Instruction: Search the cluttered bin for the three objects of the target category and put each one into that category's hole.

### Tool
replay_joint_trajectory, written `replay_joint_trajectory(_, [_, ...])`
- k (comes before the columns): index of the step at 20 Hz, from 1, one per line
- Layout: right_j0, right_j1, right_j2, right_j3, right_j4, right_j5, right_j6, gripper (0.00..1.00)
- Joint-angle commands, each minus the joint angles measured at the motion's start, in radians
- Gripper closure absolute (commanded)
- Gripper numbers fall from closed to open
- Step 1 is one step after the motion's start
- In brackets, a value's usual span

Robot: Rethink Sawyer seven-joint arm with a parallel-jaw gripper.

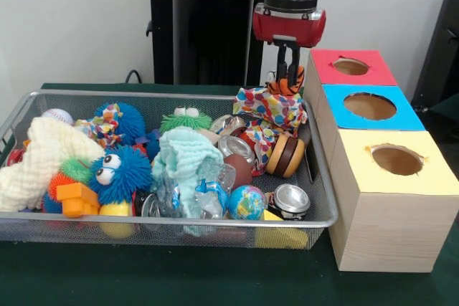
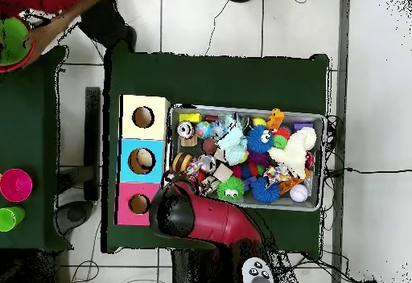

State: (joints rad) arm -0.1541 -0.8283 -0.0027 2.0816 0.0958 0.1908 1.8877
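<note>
The wire mesh bin [image 1: 21, 116] is full of mixed toys, cloths and cans; it also shows in the overhead view [image 2: 323, 161]. My gripper [image 1: 288, 77] hangs over the bin's far right corner, beside the red-topped box [image 1: 326, 62]. It is shut on a small orange toy with dark stripes [image 1: 275, 88], held just above a spotted cloth [image 1: 272, 109]. The round hole [image 1: 351, 67] in the red top is right of the gripper. In the overhead view my red arm [image 2: 205, 215] hides the gripper. I cannot pick out a pale yellow toy.
A blue-topped box [image 1: 401, 116] and a yellow-topped box [image 1: 358, 152] stand in a row with the red one. In the bin lie blue puffer balls [image 1: 118, 173], a green one [image 1: 185, 121], metal cans [image 1: 290, 200], a globe ball [image 1: 247, 202] and a cream cloth [image 1: 36, 159].
</note>
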Motion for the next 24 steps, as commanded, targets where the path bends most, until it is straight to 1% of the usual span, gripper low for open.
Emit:
replay_joint_trajectory(1, [0.019,-0.010,0.075,0.008,-0.054,0.075,0.059,1.00])
replay_joint_trajectory(11, [0.143,0.009,0.016,-0.030,-0.003,0.097,0.149,1.00])
replay_joint_trajectory(16, [0.216,0.014,-0.024,-0.043,0.031,0.108,0.194,1.00])
replay_joint_trajectory(17, [0.242,0.017,-0.037,-0.048,0.043,0.112,0.209,1.00])
replay_joint_trajectory(21, [0.268,0.035,-0.050,-0.054,0.063,0.099,0.216,1.00])
replay_joint_trajectory(24, [0.297,0.024,-0.058,-0.029,0.078,0.080,0.233,1.00])
